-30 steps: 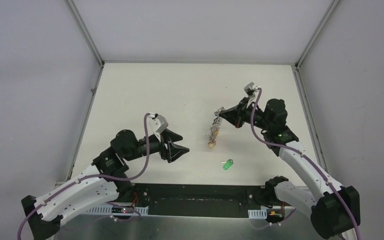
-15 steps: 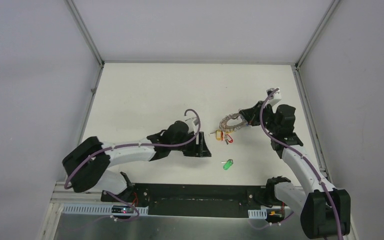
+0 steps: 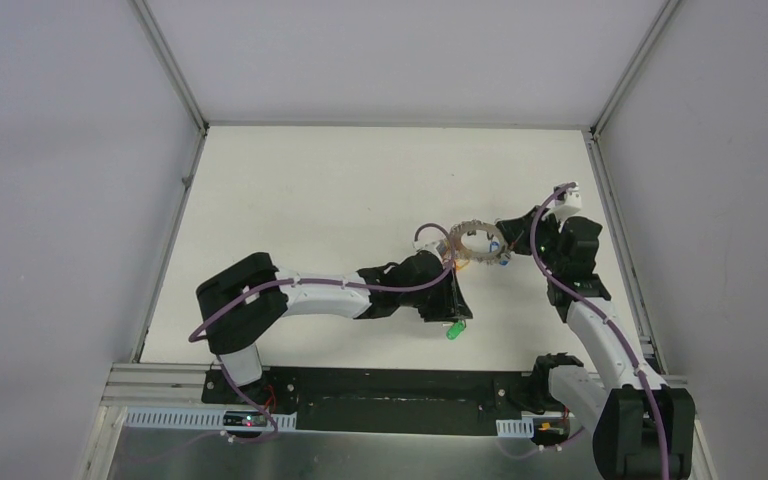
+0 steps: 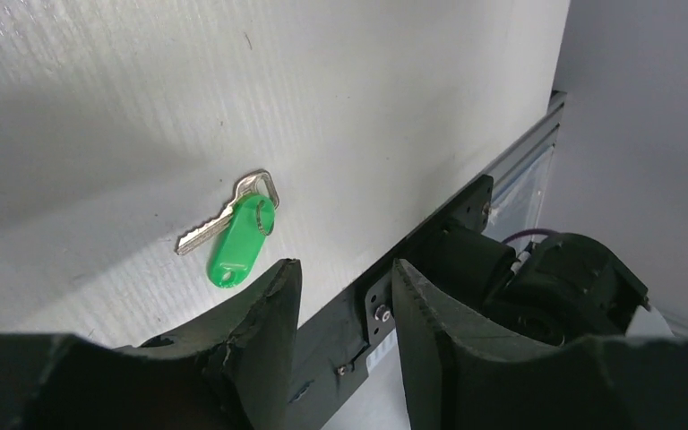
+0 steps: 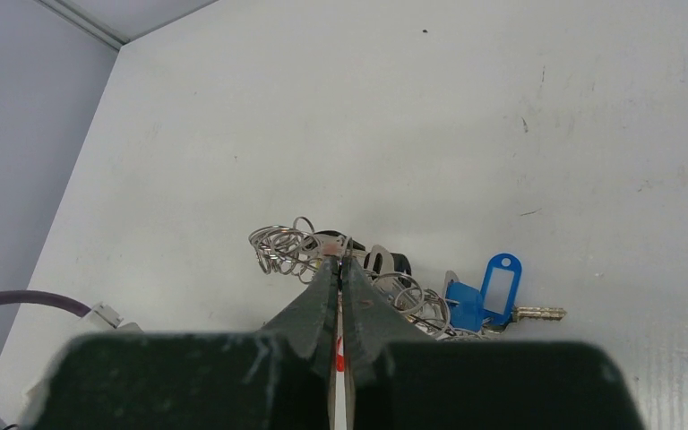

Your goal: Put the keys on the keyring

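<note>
right jaws pinched on keyring [image 5: 282, 246]; left jaws apart near green-tagged key [image 4: 242, 235]

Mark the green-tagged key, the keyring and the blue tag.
green-tagged key [image 4: 242, 242], left wrist view, on the green tag.
keyring [image 5: 279, 244], right wrist view, on its coiled loops.
blue tag [image 5: 502, 285], right wrist view, on its label window.
</note>
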Tool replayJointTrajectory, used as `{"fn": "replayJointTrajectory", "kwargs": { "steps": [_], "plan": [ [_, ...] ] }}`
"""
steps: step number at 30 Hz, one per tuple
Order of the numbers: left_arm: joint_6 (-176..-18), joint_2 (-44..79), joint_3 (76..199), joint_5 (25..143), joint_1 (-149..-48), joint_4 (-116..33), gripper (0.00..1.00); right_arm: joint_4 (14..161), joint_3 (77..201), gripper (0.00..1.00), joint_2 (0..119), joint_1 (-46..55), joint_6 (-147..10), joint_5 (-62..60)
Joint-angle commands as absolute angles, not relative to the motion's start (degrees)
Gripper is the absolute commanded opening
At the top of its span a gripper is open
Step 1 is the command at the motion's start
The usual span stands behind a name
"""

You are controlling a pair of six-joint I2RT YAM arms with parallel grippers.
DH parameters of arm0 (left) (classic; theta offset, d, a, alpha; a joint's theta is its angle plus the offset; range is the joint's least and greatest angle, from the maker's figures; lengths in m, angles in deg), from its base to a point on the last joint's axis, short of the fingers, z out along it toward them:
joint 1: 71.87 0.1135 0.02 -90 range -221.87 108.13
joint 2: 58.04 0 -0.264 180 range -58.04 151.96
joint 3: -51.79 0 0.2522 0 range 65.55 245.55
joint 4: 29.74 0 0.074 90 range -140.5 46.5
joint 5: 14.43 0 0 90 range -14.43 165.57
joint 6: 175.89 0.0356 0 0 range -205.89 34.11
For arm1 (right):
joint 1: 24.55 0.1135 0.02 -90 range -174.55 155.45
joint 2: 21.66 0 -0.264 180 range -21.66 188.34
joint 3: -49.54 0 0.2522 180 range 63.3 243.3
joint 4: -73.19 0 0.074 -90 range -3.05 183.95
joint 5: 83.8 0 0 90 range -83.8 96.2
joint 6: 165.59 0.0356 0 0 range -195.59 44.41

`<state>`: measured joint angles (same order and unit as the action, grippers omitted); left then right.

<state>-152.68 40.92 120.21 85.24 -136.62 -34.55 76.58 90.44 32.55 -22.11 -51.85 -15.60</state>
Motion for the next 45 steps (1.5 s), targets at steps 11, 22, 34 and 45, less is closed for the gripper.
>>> {"fn": "replayJointTrajectory", "kwargs": {
  "steps": [11,22,34,45],
  "plan": [
    [-161.44,46.23,127.42,74.22,-139.77,-46.5,0.48,77.03,89.37,0.0,30.2,-22.54,-51.26,-14.27],
    [-160.94,48.81,128.68,76.61,-139.8,-44.73,0.38,77.01,89.24,0.0,30.28,-22.61,-51.0,-14.21],
    [-159.52,49.01,129.96,76.54,-140.14,-45.78,0.32,76.94,89.06,0.0,30.47,-22.58,-50.5,-13.77],
    [-160.56,50.02,129.83,77.61,-140.1,-45.84,0.4,77.06,89.06,0.0,30.45,-22.57,-50.29,-13.58]
  ]
}}
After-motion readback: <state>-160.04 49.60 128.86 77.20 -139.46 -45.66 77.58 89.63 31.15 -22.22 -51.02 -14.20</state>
